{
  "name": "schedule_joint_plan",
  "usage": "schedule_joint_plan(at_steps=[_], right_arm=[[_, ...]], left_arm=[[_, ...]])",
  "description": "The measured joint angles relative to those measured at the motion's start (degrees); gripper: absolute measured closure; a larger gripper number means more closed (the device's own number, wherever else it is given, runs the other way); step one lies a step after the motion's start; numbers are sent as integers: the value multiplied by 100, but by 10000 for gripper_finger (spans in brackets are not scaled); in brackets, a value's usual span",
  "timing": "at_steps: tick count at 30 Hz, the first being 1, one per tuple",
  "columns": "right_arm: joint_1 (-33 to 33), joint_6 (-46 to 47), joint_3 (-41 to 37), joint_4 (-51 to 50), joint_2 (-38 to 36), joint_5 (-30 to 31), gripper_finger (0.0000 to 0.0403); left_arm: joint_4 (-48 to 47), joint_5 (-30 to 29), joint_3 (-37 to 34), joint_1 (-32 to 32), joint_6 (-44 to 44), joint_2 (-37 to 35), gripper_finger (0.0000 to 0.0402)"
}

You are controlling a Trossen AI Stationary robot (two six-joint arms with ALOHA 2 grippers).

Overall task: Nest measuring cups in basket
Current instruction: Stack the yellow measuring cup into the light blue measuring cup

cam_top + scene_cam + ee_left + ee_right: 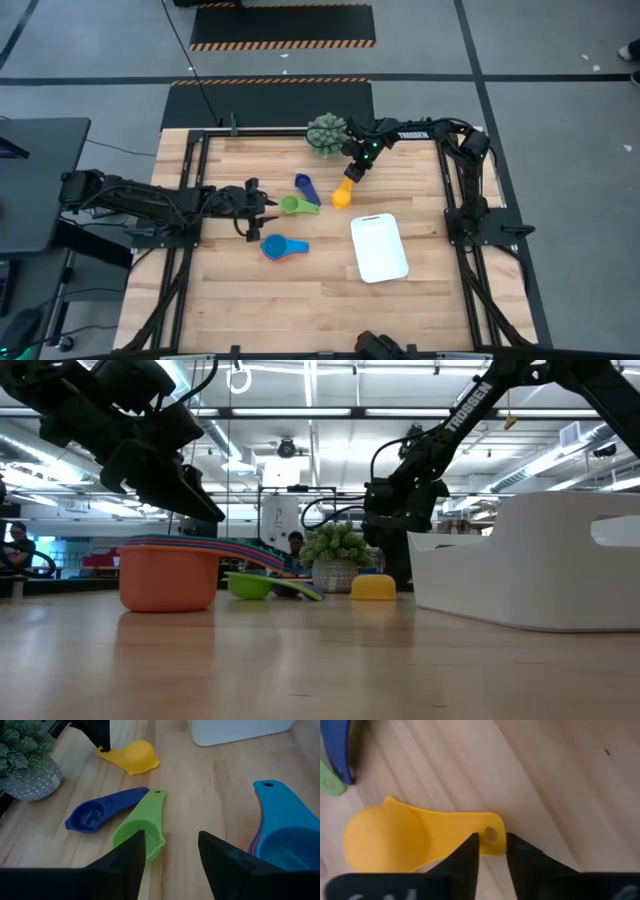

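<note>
High view: wooden tabletop [300, 290] on grey floor; right hand [354, 171] at the yellow cup [342, 194]; left hand [262, 207] released beside the green cup [298, 205]; basket [379, 247] well apart.
Low view: stacked cups [168, 572] below the left hand; workshop room behind.
Left wrist view: fingers [130, 862] spread over the green cup; blue cup [102, 810] beyond.
Right wrist view: fingers [465, 857] straddle the yellow handle, not clenched.
</note>
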Motion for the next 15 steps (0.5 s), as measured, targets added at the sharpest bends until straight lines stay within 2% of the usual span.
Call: schedule_joint_plan(at_steps=[6, 15], right_arm=[[4, -82, 2, 27, -21, -115, 385], [80, -151, -11, 91, -395, 41, 396]], left_arm=[[1, 0, 0, 0, 13, 0, 214], [-120, 6, 2, 0, -268, 0, 214]])
